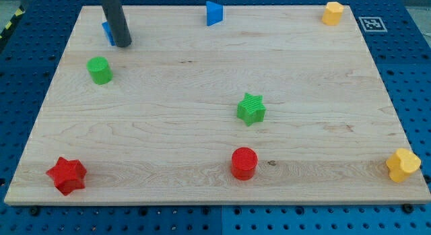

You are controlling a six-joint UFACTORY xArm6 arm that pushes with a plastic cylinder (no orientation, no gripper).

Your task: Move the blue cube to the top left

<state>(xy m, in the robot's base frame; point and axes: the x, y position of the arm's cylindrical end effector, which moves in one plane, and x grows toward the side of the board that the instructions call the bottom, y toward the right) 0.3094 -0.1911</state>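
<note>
The blue cube [107, 31] sits near the view's top left corner of the wooden board [202, 127], mostly hidden behind my rod; only its left edge shows. My tip [122, 44] rests on the board right against the cube's right and lower side. A second blue block [213, 13], an angular shape, stands at the view's top centre, well apart from my tip.
A green cylinder [100, 70] lies just below my tip. A green star [251, 108] is in the middle, a red cylinder [244, 163] at the bottom centre, a red star [67, 175] bottom left, yellow blocks at the top right [332, 13] and bottom right [403, 165].
</note>
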